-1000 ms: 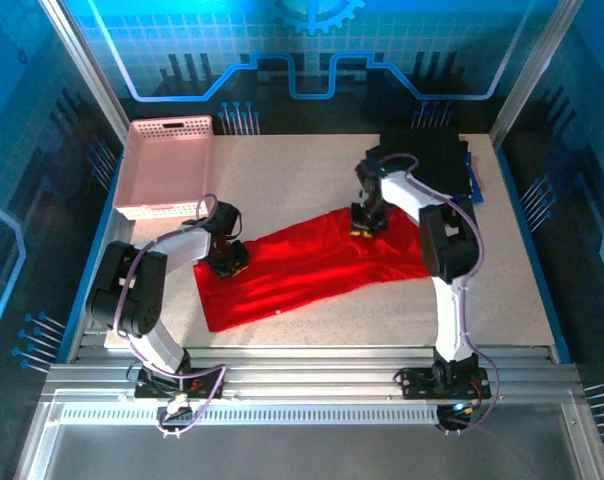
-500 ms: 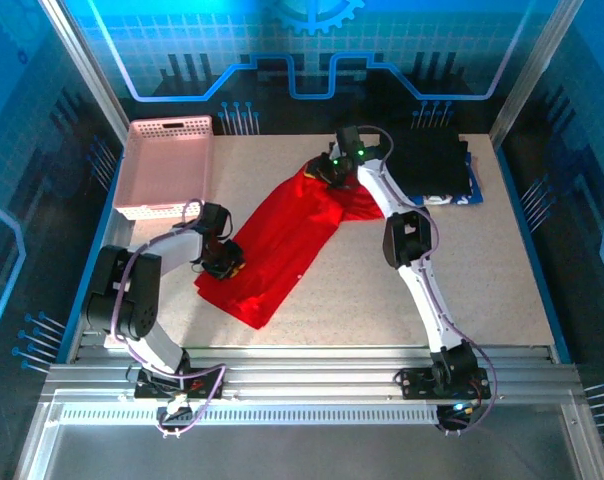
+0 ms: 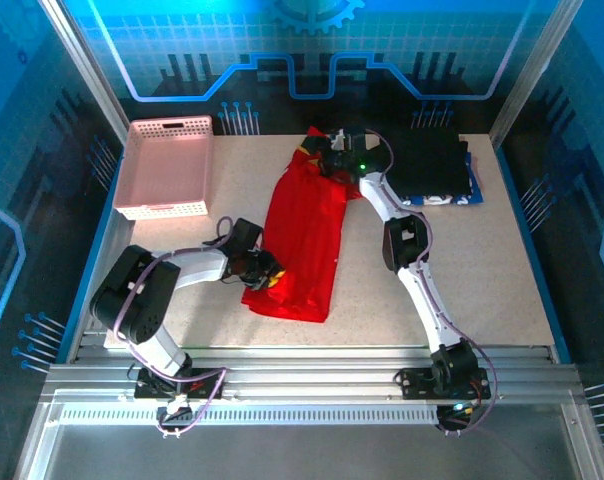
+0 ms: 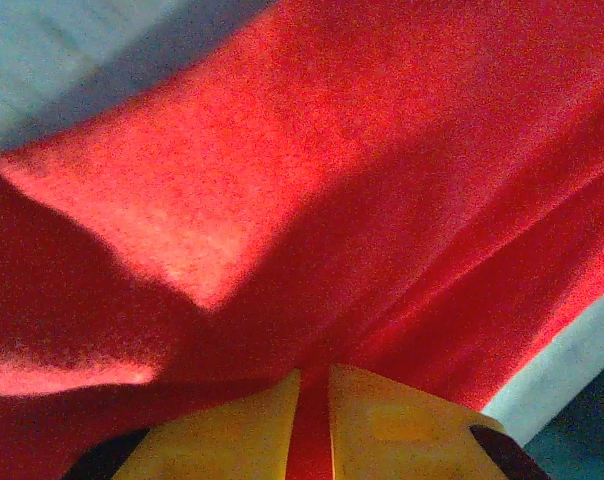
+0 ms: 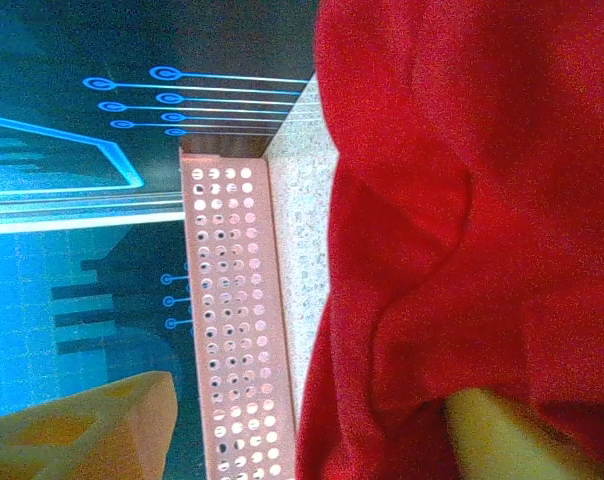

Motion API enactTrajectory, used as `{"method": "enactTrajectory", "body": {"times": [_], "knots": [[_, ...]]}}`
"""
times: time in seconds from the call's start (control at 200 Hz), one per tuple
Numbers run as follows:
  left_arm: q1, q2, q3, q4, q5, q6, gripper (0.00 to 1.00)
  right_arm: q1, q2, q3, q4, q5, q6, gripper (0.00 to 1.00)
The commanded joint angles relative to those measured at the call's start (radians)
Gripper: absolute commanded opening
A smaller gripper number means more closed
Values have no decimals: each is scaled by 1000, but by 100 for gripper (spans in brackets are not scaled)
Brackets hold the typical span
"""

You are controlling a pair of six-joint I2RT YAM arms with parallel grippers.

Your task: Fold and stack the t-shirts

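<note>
The red t-shirt [image 3: 302, 230] lies as a long strip running from the table's back centre toward the near left. My left gripper [image 3: 269, 279] is at its near end. In the left wrist view its yellow fingers [image 4: 232, 430] stand close together with a fold of the red t-shirt [image 4: 332, 200] pinched between them. My right gripper [image 3: 330, 160] is at the shirt's far end. Its jaws stand wide apart in the right wrist view, and the red t-shirt [image 5: 482, 200] drapes over one finger [image 5: 502, 440]. A stack of dark folded t-shirts [image 3: 432, 165] rests at the back right.
A pink perforated basket [image 3: 167, 170] stands at the back left; its wall [image 5: 227, 320] lies just past the shirt's edge in the right wrist view. Bare speckled tabletop [image 3: 482, 280] spreads at the near right. Metal frame posts border the table.
The red shirt swung from lying across the table to lying lengthwise. The right gripper carried its end to the back and opened. The left gripper moved right and nearer, still pinching cloth.
</note>
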State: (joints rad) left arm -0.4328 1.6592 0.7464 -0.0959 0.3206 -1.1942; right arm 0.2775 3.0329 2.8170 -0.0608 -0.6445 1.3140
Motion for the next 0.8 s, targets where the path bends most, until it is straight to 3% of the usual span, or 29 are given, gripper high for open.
{"method": "enactTrajectory", "body": {"times": [0.0, 0.095, 0.17, 0.325, 0.455, 0.54, 0.66, 0.79], "knots": [[-61, 25, -15, -211, -14, -39, 20, -45, -98, 23, -118, -51, -124, 72], [-60, -75, 6, -327, -98, -36, 21, -59, -319, -121, -379, -15, -380, 75], [-60, -125, 87, -456, -185, 20, 25, -71, -494, -283, -483, 66, -516, 76], [-71, -55, 313, -545, -250, 177, 29, -88, -682, -458, -668, 227, -687, 77], [-77, 120, 495, -500, -232, 288, 30, -103, -677, -518, -771, 340, -730, 73], [-77, 223, 590, -440, -212, 323, 30, -119, -644, -555, -725, 347, -712, 59], [-47, 343, 730, -426, -207, 329, 29, -121, -543, -475, -755, 387, -721, 41], [-9, 401, 844, -393, -209, 344, 30, -119, -446, -391, -802, 430, -716, 35]]}}
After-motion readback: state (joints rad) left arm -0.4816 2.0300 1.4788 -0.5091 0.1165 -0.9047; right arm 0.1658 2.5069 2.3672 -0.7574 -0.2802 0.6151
